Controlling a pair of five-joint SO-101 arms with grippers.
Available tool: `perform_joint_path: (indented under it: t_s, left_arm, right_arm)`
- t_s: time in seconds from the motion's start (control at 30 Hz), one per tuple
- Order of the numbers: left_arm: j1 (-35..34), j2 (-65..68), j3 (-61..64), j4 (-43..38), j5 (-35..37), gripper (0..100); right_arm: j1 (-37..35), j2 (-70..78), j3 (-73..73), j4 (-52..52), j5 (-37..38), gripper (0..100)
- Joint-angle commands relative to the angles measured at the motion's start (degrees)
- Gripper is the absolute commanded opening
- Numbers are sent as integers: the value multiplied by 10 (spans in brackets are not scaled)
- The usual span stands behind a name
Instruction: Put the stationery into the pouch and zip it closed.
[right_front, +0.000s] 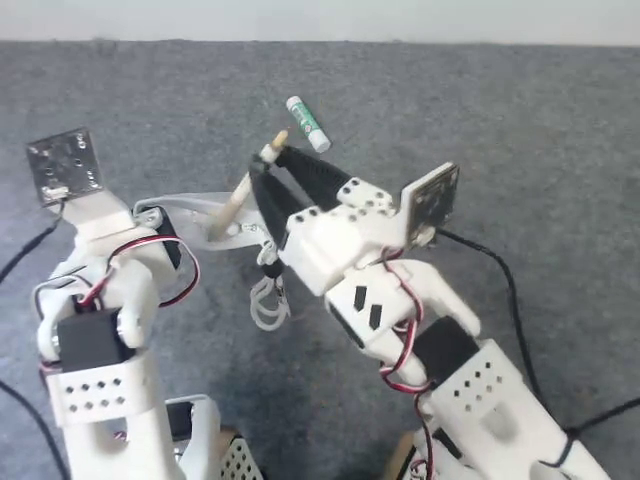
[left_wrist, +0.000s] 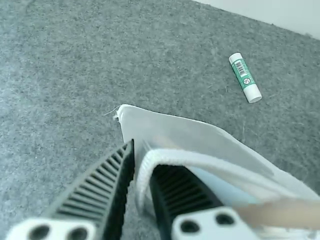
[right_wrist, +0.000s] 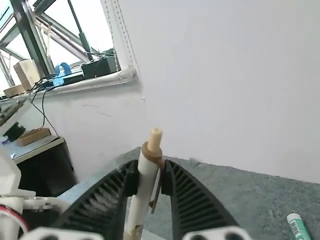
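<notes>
Clamping the rim of the pouch (left_wrist: 200, 137), the left gripper (left_wrist: 141, 157) fingers sit left of centre in the high view. The right gripper (right_wrist: 150, 167) fingers grasp a cream pen (right_wrist: 144, 192), tilted, its lower end at the pouch's mouth. A glue stick (right_front: 308, 124) lies on the grey surface (right_front: 500, 120), upper centre.

desk (right_front: 560, 120): grey felt-like cloth covering, matt, rough and fuzzy
pouch (left_wrist: 200, 137): thin whitish material, smooth, slightly see-through; woven white band at the edge
pen (right_front: 236, 205): cream barrel, matt, wood-like; brown ring
glue stick (left_wrist: 245, 77): smooth white plastic, glossy green label
left end effector (left_wrist: 140, 160), right end effector (right_wrist: 149, 167): black ribbed plastic fingers, matt
</notes>
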Motion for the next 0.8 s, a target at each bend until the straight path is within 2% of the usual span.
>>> perform_joint_path:
  t_s: [0.0,0.3,0.63,0.77]
  left_arm:
    - [1,-18,-11,-14,1,9]
    - [1,-18,-11,-15,1,9]
    - [1,-18,-11,-15,1,9]
    - [0,-18,-11,-15,1,9]
  right_arm:
    - [-5,-7,21,-51,40,7]
    - [-65,-9,59,-56,110,7]
    - [-68,-5,104,-60,178,7]
    - [-90,-5,113,-60,202,7]
